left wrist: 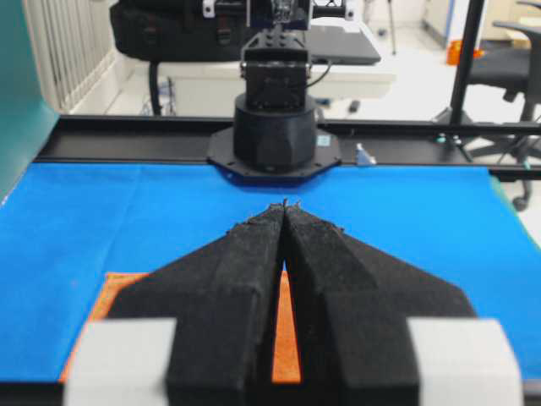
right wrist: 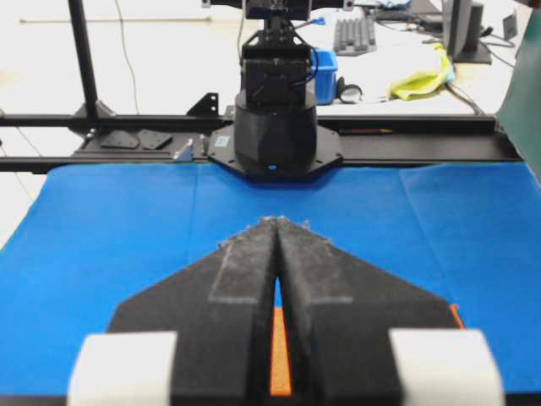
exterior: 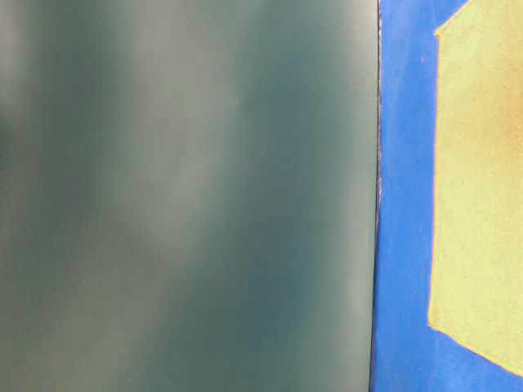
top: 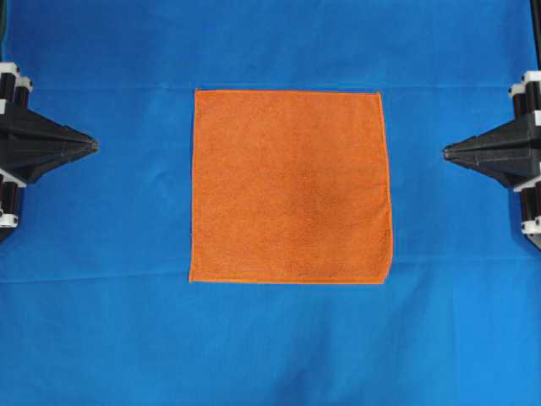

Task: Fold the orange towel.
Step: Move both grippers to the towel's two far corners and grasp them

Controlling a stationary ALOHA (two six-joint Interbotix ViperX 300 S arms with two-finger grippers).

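The towel lay flat and unfolded in the middle of the overhead frame, on the blue cloth that covered the desk. Its edges ran nearly square with the frame, the top edge straight, the lower right corner a little rounded. No part of it was lifted or turned over.

The left tool sat at the left edge of the overhead frame, about level with the upper half of the towel, its tip pointing right toward it. The right tool sat at the right edge at the same level, pointing left. Both were well apart from the towel, with bare cloth between.

In the left wrist view the left tool had its black fingers pressed together at the tips, with nothing between them; the towel showed low in the frame, below and behind them. In the right wrist view the right tool was likewise closed to a point and held nothing.

In the table-level view a blurred grey-green surface filled the left of the frame; the towel showed pale yellowish at the right edge, on the cloth.
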